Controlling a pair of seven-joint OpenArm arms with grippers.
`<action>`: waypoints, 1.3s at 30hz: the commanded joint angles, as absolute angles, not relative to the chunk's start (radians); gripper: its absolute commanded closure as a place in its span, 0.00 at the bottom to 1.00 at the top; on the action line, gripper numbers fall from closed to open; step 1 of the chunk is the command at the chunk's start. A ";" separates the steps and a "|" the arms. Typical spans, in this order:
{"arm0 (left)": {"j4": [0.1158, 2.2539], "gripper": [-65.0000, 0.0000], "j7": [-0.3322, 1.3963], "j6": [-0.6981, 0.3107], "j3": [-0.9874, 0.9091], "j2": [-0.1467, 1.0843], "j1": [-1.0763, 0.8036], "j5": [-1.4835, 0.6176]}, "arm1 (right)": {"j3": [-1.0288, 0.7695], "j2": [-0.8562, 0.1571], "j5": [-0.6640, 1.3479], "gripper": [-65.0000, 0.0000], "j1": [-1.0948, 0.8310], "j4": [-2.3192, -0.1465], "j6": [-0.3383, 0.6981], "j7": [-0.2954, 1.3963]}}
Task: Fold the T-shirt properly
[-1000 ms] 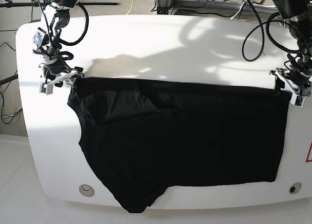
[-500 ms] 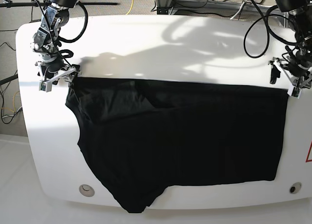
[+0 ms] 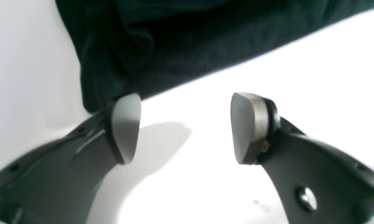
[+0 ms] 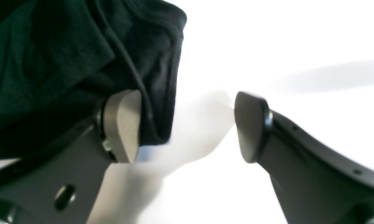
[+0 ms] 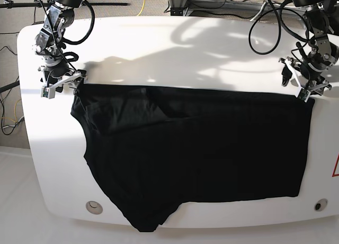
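Left gripper [image 5: 298, 80], open with nothing between its pads, hangs at the shirt's [image 5: 201, 148] far corner on the base view's right; since the earlier frames it has opened a little wider, come down slightly, and drawn inward and toward the far side of the surface [image 5: 175, 48]. In the left wrist view [image 3: 185, 127] bare white surface [image 3: 267, 77] fills the gap between the two pads, and one pad [image 3: 124, 124] lies just beside the cloth corner [image 3: 174, 40]; whether it touches cannot be told. Right gripper [image 5: 61, 84], also open, stands at the shirt's opposite far corner on the base view's left; it has moved slightly toward the far side and has come down a little. In the right wrist view [image 4: 187, 124] one pad [image 4: 123, 124] sits just beside a stitched fold of black cloth [image 4: 81, 62] whose edge reaches into the gap, while the other pad [image 4: 250, 124] is clear of it over the surface [image 4: 283, 46]. Shirt, lying flat and spread out, keeps the same outline as before: straight far edge between the two grippers, sleeve folded in near the right gripper, and a lower part hanging over the near rim.
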State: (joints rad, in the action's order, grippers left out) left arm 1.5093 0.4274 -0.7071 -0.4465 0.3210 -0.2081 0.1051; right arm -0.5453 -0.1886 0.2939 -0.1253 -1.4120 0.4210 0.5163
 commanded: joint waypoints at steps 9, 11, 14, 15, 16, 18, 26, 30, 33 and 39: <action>1.483 0.38 0.431 -0.698 -0.477 0.330 -0.179 0.074 | -0.530 -0.180 0.298 0.35 -0.124 -1.410 0.445 0.543; 1.475 0.37 0.438 -0.698 -0.482 0.333 -0.168 0.073 | -0.526 -0.179 0.299 0.35 -0.124 -1.408 0.448 0.544; 1.449 0.34 0.457 -0.698 -0.504 0.341 -0.133 0.069 | -0.531 -0.184 0.301 0.37 -0.122 -1.408 0.457 0.538; 1.431 0.32 0.466 -0.698 -0.518 0.346 -0.109 0.066 | -0.537 -0.188 0.303 0.37 -0.120 -1.408 0.462 0.531; 1.422 0.31 0.475 -0.698 -0.526 0.349 -0.098 0.057 | -0.537 -0.189 0.303 0.37 -0.121 -1.408 0.465 0.532; 1.405 0.29 0.496 -0.698 -0.542 0.355 -0.075 0.038 | -0.538 -0.189 0.303 0.37 -0.121 -1.408 0.468 0.531; 1.308 0.25 0.541 -0.698 -0.582 0.376 0.022 -0.028 | -0.531 -0.187 0.304 0.39 -0.119 -1.413 0.468 0.522; 1.268 0.27 0.525 -0.698 -0.581 0.375 0.049 -0.021 | -0.531 -0.186 0.304 0.40 -0.116 -1.415 0.470 0.521; 1.238 0.28 0.511 -0.698 -0.580 0.375 0.067 -0.023 | -0.532 -0.185 0.304 0.41 -0.113 -1.413 0.471 0.520; 1.215 0.29 0.497 -0.698 -0.578 0.375 0.069 -0.016 | -0.531 -0.180 0.310 0.42 -0.109 -1.414 0.471 0.513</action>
State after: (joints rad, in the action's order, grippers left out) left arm 1.2003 0.5228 -0.6975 -0.5751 0.3542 0.0551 -0.0078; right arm -0.5301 -0.1749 0.3031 -0.1169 -1.4055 0.4690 0.5011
